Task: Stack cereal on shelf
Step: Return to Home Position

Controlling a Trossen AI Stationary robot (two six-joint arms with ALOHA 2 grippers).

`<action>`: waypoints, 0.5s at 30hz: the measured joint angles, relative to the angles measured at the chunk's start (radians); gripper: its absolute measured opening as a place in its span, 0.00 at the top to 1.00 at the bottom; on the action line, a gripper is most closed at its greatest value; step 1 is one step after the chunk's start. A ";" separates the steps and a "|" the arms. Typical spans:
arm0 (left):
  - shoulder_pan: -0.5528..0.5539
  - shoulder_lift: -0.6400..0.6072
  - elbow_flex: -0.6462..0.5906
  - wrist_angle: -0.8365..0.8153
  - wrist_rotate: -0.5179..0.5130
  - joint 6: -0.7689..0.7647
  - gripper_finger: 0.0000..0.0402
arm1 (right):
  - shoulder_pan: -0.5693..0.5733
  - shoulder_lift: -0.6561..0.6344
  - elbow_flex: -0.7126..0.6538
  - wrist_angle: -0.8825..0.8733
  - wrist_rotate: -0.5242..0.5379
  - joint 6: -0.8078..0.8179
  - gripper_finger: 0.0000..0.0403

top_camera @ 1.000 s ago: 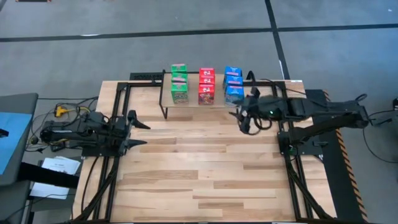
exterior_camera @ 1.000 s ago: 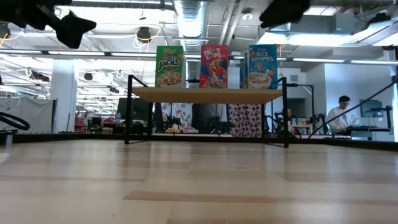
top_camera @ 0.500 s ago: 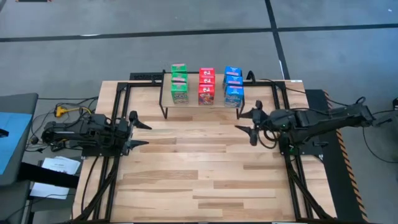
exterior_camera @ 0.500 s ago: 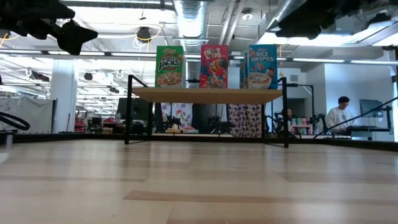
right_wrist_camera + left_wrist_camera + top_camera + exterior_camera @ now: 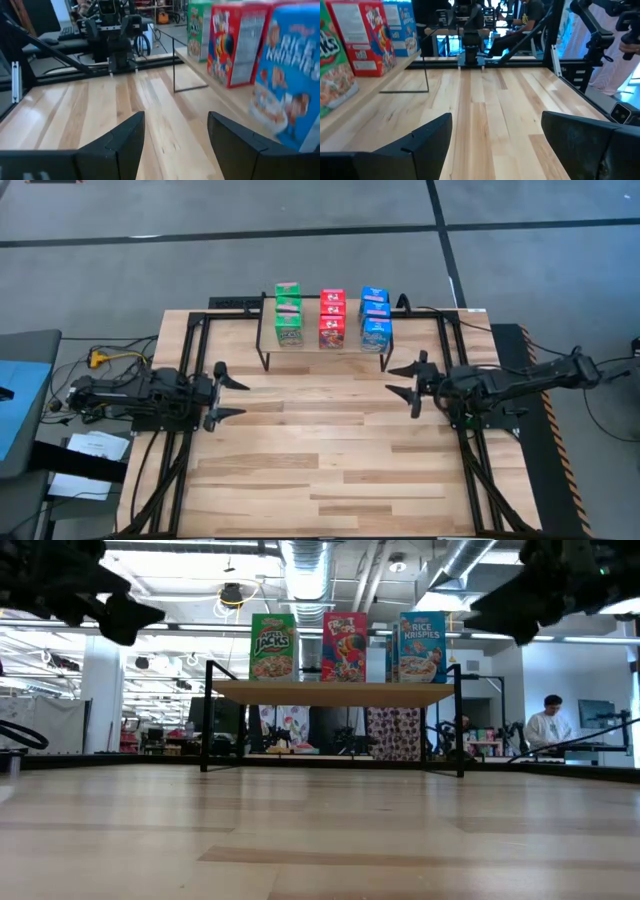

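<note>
both arms lie low and folded at opposite sides, pointing inward toward each other. the left gripper (image 5: 238,398) and the right gripper (image 5: 392,381) each have fingers spread apart.

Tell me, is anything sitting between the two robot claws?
No. In the high view, only bare wooden tabletop lies between the open left gripper and the open right gripper.

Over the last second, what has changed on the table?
The right gripper withdrew from beside the blue cereal boxes toward its own side, open and empty. The left gripper barely shifted, also open; nothing on the shelf moved.
</note>
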 joint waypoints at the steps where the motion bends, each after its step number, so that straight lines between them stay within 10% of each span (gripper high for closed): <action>1: 0.000 0.000 -0.008 0.008 -0.003 -0.004 0.27 | 0.000 -0.011 -0.015 0.000 0.000 0.010 0.41; 15: 0.000 0.000 -0.040 0.022 -0.003 -0.027 0.27 | 0.000 -0.149 -0.225 0.109 0.000 0.136 0.41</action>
